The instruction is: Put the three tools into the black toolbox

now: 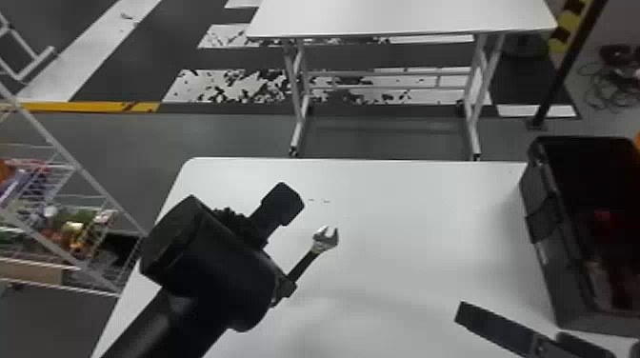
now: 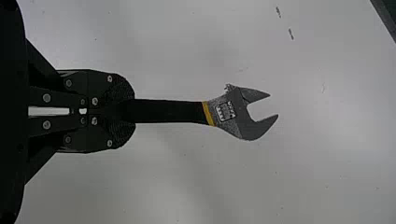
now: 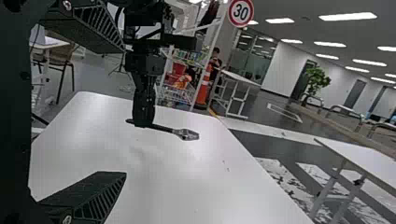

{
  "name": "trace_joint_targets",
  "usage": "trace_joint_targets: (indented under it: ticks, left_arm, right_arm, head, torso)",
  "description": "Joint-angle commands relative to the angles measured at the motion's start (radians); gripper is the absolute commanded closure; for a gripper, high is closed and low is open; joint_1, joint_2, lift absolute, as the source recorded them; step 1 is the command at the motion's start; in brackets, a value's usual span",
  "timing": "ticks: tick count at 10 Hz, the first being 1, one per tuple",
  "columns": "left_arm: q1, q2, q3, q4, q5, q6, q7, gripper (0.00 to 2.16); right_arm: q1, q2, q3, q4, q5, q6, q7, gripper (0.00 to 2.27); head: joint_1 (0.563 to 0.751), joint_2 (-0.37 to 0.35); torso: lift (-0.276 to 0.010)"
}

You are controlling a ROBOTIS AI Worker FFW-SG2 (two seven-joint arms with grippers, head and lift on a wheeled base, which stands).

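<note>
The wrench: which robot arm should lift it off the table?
Probably the left. Its gripper is already shut on the wrench's black handle. The right gripper hangs open and empty, away from the wrench, nearer the black toolbox.

Left arm (image 1: 143, 328) in from between 7 and 8 o'clock in the head view, black wrist (image 1: 214, 271) bulky, left gripper (image 1: 285, 290) pinched closed; right gripper (image 1: 512, 326) at 4 o'clock, fingers spread wide, pointing toward 10.
</note>
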Motion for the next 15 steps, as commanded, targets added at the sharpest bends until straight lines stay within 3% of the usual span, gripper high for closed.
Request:
trace_joint_targets:
  ticks: [1,3,5,7,11,15]
  left_arm:
    - [0.016,-0.043,0.020,-0.021,-0.003,0.001,0.011,2.14]
    - [0.031,-0.086,0.026,-0.021,-0.007,0.001,0.029,2.14]
    - [0.037,-0.098,0.027,-0.033,-0.017,0.001,0.032,2.14]
    - [0.043,-0.114,0.039,-0.048,-0.023,0.001,0.035,2.14]
    - [0.045,-0.178,0.036,-0.044,-0.019,0.001,0.055,2.14]
    - [0.039,-0.212,0.035,-0.012,-0.007,0.001,0.074,2.14]
  right_arm:
    - [-0.048,0.001,0.057,0.040,0.041,0.042,-0.006,0.07]
    - [-0.094,0.001,0.110,0.079,0.081,0.051,-0.020,0.07]
    - [-0.126,0.001,0.141,0.135,0.096,0.017,-0.016,0.07]
    - [-0.166,0.001,0.169,0.231,0.121,-0.112,-0.002,0.07]
    - [-0.276,0.001,0.195,0.392,0.144,-0.216,0.018,0.07]
    - [-0.362,0.001,0.236,0.546,0.158,-0.357,0.021,0.07]
  head:
    - [0.695,0.160]
    - [0.695,0.172]
    - [0.695,0.171]
    - [0.695,0.170]
    - [0.695,0.128]
    - [0.695,0.099]
  torso:
    - [-0.051]
    - [-0.051]
    - [-0.051]
    - [-0.051]
    - [-0.051]
    - [-0.051]
